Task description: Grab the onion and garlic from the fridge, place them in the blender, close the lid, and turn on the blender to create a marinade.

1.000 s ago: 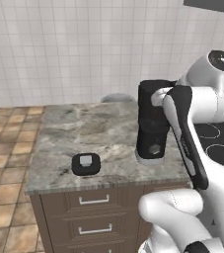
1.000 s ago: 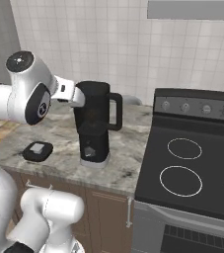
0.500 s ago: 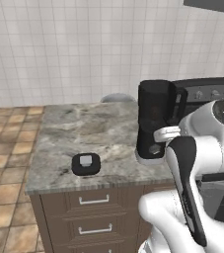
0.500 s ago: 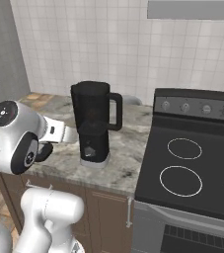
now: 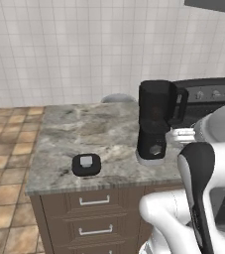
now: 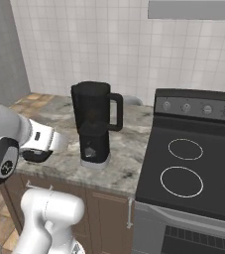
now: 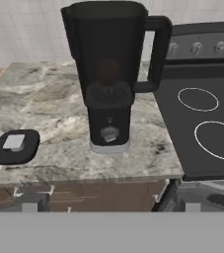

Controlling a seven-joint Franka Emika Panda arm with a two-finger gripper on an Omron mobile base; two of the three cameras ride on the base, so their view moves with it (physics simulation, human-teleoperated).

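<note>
One lid point(image 7: 16, 146): flat, rigid, light — best pinched by its raised grey knob.
Blender point(image 7: 109, 74): topless.
Gripper: jaws spread, nothing held.

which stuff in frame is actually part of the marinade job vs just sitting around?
Part of the job:
- blender, upright on the counter, jar open on top, a dark round shape inside
- lid, flat on the counter to the blender's left, apart from it

Just around:
- stove, to the blender's right
- counter
- drawers below the counter
</note>
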